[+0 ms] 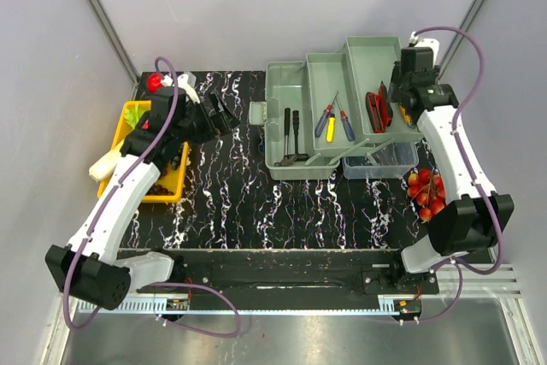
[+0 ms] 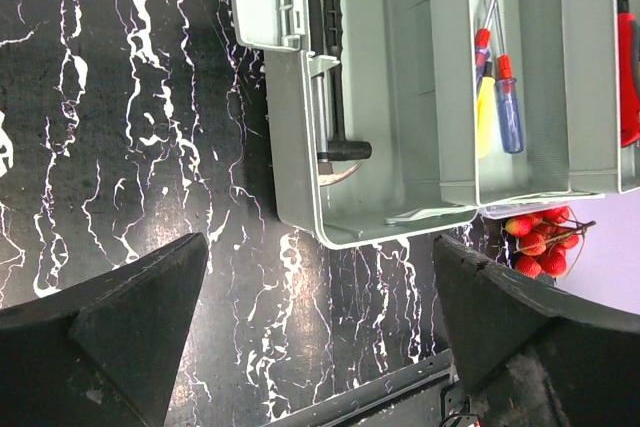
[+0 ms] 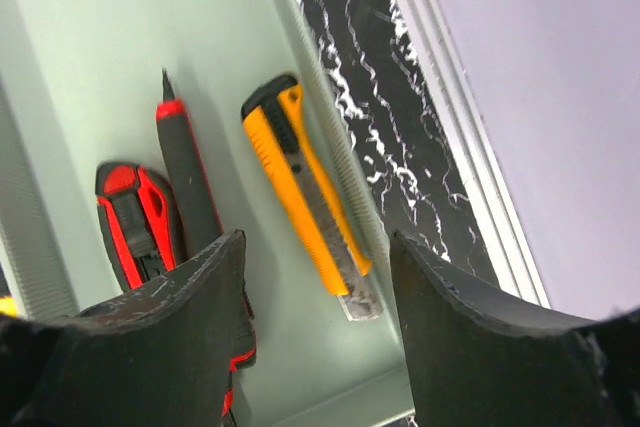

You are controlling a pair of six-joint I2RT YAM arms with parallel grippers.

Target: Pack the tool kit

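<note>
The grey toolbox (image 1: 282,91) stands open in the middle of the table (image 1: 231,203), its trays stepped out toward the right. Several tools lie in it: a hammer (image 1: 291,136) in the deep left part, the screwdrivers (image 1: 329,121) in the middle tray, and in the right tray a yellow utility knife (image 3: 305,192) beside a red-and-black one (image 3: 135,217). My right claw (image 3: 315,242) hangs over this right tray, fingers spread wide and holding nothing. The yellow knife lies below the gap with its long axis along the tray wall, so one finger stands on each side of it. My left claw (image 1: 225,113) is also wide open and empty, over the table just left of the toolbox, whose near corner shows between my fingers in the wrist view. The yellow bin (image 1: 132,113) lies at the far left, under my left arm; I think it holds the things to pack next, but the arm hides most of it. For those the left claw is clearly the nearer one, and the toolbox lies to its right. Lychees (image 1: 425,192) rest by my right arm, near a clear container (image 1: 380,160).
</note>
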